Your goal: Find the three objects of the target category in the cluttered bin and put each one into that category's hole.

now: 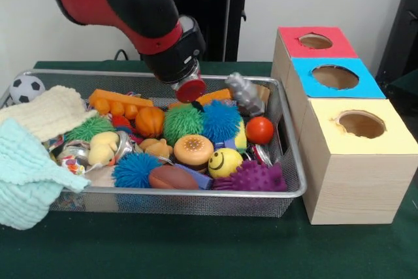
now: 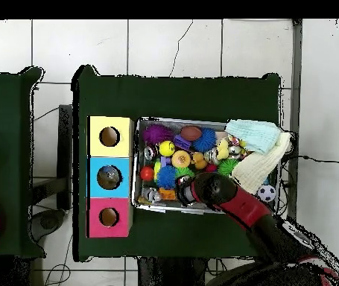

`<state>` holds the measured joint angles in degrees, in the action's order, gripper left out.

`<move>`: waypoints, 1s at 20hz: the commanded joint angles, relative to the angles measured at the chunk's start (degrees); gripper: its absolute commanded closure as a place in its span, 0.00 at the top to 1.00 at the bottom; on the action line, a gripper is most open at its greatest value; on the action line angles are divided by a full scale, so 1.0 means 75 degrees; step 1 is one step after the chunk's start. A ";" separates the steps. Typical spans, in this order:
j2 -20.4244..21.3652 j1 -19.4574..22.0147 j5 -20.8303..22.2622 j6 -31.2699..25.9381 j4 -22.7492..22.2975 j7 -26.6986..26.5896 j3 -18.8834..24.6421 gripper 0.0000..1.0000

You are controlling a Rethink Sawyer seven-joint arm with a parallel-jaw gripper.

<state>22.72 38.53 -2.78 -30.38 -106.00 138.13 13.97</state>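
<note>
**benchwatcher:** Front view has the arm's tool end [image 1: 190, 89] hanging over the back half of the cluttered bin [image 1: 295, 187], tilted, red round tip aimed down at the pile. Green spiky ball [image 1: 183, 122] sits just below it on the camera's side, blue spiky ball [image 1: 221, 121] right beside that. Nothing in it that I can see.

**tablegoblin:** Open or closed though?

**benchwatcher:** Honestly can't tell, only that red tip shows. No clue which category it's hunting either. Overhead, the arm comes in from the robot's side and ends over the bin's near edge.

**tablegoblin:** And the holes?

**benchwatcher:** Three boxes touching in a row off one short end of the bin, red [image 1: 316, 41], blue [image 1: 335, 76], yellow [image 1: 361, 124]. Green table, toys packed tight, two cloths [image 1: 26, 155] draped over the far end, so not much room to dig.
</note>
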 commanded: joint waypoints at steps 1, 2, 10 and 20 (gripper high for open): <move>-0.1013 -0.0327 -0.0733 -0.0972 -0.1275 -0.0383 0.2604 1.00; -0.1017 -0.0314 -0.0738 -0.0899 -0.1325 -0.0335 0.2642 1.00; -0.0103 -0.1206 -0.0186 -0.0177 -0.1321 0.0303 0.2019 1.00; 0.0447 -0.5522 0.2412 0.1798 0.0561 0.1208 -0.2988 1.00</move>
<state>30.00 10.57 6.65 -20.62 -105.53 138.13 4.39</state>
